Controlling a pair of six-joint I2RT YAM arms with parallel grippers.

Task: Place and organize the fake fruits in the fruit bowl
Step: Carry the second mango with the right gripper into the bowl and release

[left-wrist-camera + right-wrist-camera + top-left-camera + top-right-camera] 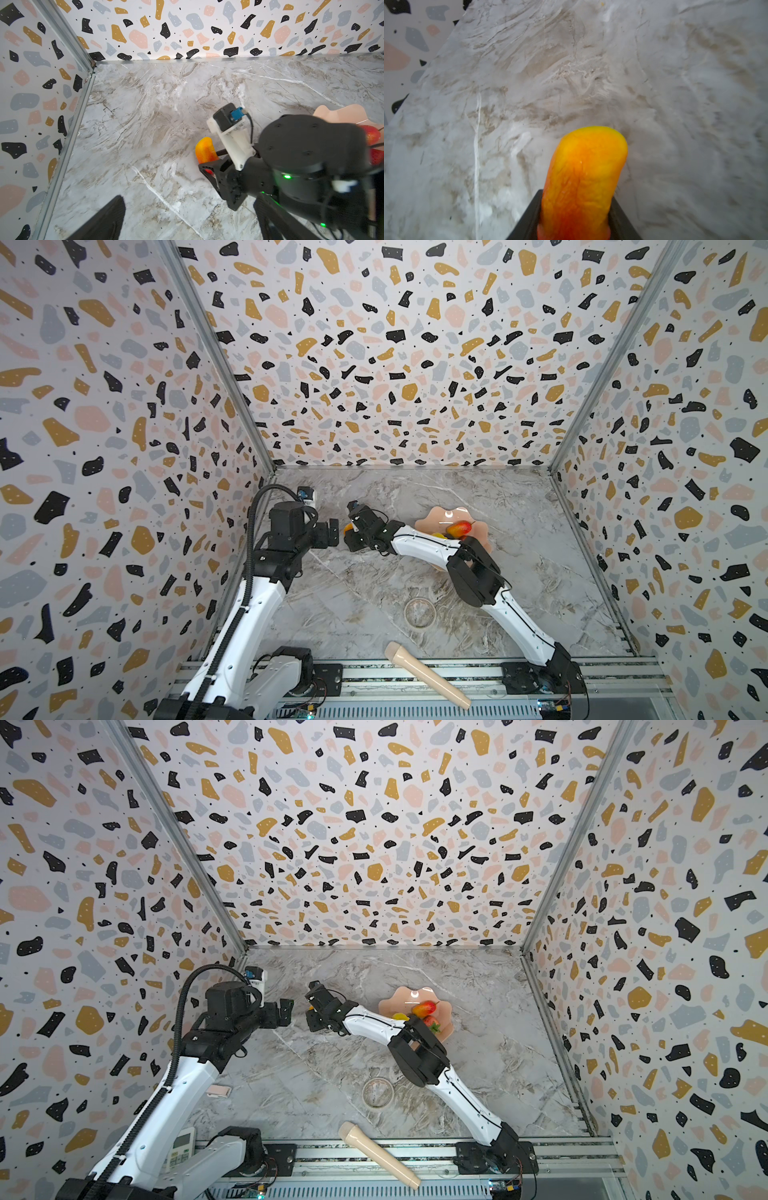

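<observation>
The left gripper (331,533) hangs open and empty, just beside the right gripper (352,531). The right gripper's jaws are closed on the red end of a mango (583,176), low over the marble table (374,580) and a short way left of the fruit bowl (436,515). Most of the mango juts out unsupported, so it may pivot or slip on the swing right. The bowl holds a second mango (459,527), a yellow fruit (439,536) and a strawberry (432,1023). A hard drop could scatter them, and the right forearm (424,545) over the rim might nudge the bowl.
</observation>
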